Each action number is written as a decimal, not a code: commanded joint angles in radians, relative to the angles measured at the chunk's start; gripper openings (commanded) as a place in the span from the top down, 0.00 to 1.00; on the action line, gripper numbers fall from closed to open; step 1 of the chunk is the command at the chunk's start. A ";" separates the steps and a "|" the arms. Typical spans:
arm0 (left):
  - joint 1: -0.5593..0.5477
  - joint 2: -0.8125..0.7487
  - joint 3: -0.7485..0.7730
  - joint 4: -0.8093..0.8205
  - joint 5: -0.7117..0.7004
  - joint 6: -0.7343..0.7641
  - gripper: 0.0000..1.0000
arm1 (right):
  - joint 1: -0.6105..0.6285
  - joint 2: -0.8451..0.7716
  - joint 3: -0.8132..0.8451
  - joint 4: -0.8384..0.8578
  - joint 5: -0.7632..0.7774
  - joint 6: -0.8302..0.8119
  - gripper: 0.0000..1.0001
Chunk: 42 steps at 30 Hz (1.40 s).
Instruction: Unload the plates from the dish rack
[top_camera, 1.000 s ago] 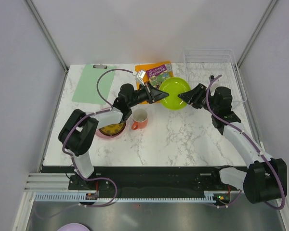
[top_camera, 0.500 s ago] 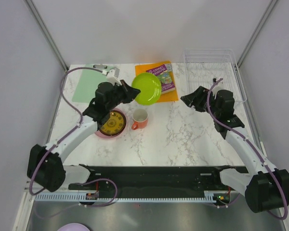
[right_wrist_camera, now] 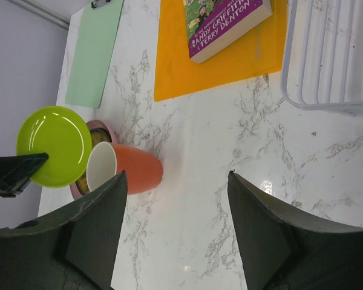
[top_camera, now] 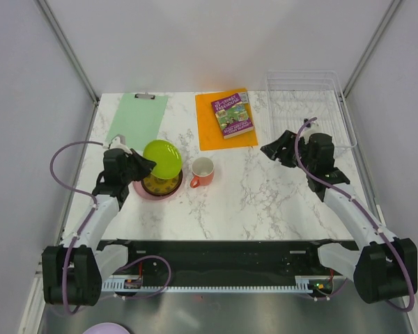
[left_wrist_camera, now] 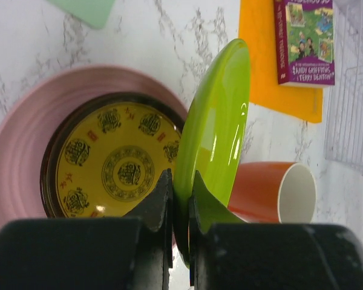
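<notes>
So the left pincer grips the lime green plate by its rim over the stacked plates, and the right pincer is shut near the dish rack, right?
Not shut: the right wrist view shows the right pincer open, jaws wide apart, near the dish rack. The left pincer does grip the lime green plate by its rim over the stacked plates.

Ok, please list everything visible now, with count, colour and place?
round lime green plate: one, lime green, held tilted over the plate stack
large round pink plate: one, pink, stack's bottom, near left
brown-and-yellow patterned plate: one, brown and yellow, stack's top
orange-and-white mug: one, orange outside, right of the stack
flat orange mat: one, orange, far middle
purple paperback book: one, purple, on the mat
pale green clipboard: one, green, far left
clear wire dish rack: one, clear, far right
left gripper: one, black, shut on the green plate's rim
right gripper: one, black, open, near the rack
</notes>
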 commanded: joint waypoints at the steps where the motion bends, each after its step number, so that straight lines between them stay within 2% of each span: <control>1: 0.036 0.014 -0.065 0.116 0.136 -0.090 0.98 | 0.001 0.008 -0.012 0.042 -0.018 -0.021 0.26; 2: 0.069 0.020 -0.090 0.142 0.150 -0.100 0.98 | 0.000 0.008 -0.013 0.042 -0.018 -0.024 0.26; 17: 0.129 0.051 -0.203 0.176 0.129 -0.149 0.96 | 0.001 0.069 -0.041 0.070 -0.043 -0.039 0.26; 18: 0.129 0.054 -0.208 0.182 0.132 -0.150 0.93 | 0.000 0.072 -0.041 0.070 -0.044 -0.041 0.26; 19: 0.132 0.057 -0.213 0.195 0.133 -0.152 0.81 | 0.001 0.074 -0.042 0.070 -0.044 -0.044 0.26; 21: 0.132 0.061 -0.216 0.197 0.136 -0.152 0.72 | 0.001 0.078 -0.042 0.068 -0.044 -0.044 0.26; 22: 0.132 0.063 -0.216 0.197 0.138 -0.149 0.56 | 0.001 0.078 -0.042 0.068 -0.044 -0.045 0.26; 25: 0.134 0.060 -0.220 0.196 0.138 -0.147 0.34 | 0.003 0.080 -0.044 0.068 -0.044 -0.045 0.26; 28: 0.134 0.051 -0.226 0.188 0.132 -0.141 0.22 | 0.001 0.080 -0.049 0.068 -0.043 -0.047 0.26; 32: 0.132 0.032 -0.207 0.150 0.118 -0.121 0.11 | 0.001 0.082 -0.053 0.067 -0.038 -0.053 0.26; 33: 0.134 0.018 -0.197 0.122 0.115 -0.105 0.04 | 0.001 0.080 -0.053 0.065 -0.036 -0.055 0.26; 34: 0.134 0.009 -0.190 0.107 0.112 -0.095 0.02 | 0.001 0.082 -0.053 0.059 -0.033 -0.062 0.26; 42: 0.132 -0.086 -0.056 -0.063 0.097 0.030 0.00 | 0.001 0.066 -0.041 0.003 0.037 -0.128 0.26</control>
